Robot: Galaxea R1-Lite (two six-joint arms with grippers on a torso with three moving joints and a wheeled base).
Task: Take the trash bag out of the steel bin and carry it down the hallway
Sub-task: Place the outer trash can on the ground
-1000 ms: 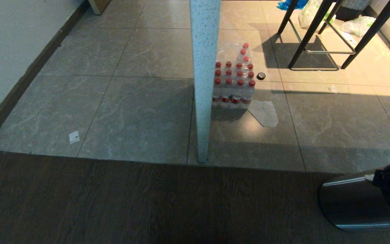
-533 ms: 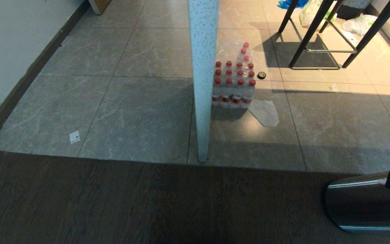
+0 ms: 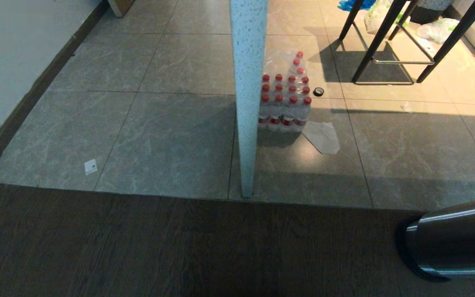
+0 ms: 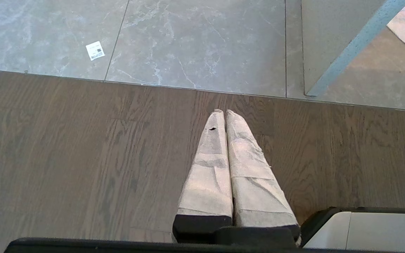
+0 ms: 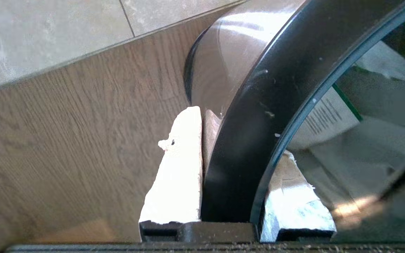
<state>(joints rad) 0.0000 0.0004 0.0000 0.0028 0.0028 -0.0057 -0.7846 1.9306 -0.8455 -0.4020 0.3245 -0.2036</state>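
Head view shows the steel bin (image 3: 456,243) at the lower right edge, tilted hard over on the dark wood-grain floor (image 3: 138,247), its brushed cylinder catching a bright streak; neither gripper shows here. Beyond the wood lies glossy marble-look tile (image 3: 171,136), a speckled pale post (image 3: 248,95), and a shrink-wrapped pack of red-capped bottles (image 3: 285,99). Left wrist view has the left gripper (image 4: 222,113) hanging over the wood, its 2 cloth-wrapped fingers (image 4: 209,168) pressed flat together with nothing between them. Right wrist view is the one that matters: the right gripper (image 5: 237,133) straddles the black plastic ring trim (image 5: 258,116) of the bin, 1 white padded finger outside against the steel wall, the other inside, pinching the rim. Within the opening the trash bag (image 5: 332,119) shows as thin translucent white film, slack against the inner wall. It should be very light, soft and crinkly, and likely to tear or slip if only a single layer is nipped; a gathered fold or a loop handle looks like the safer hold, though no handle is visible here. The bin itself is smooth, rigid and slick, and judging by its lean it tips easily under a pull on the rim.
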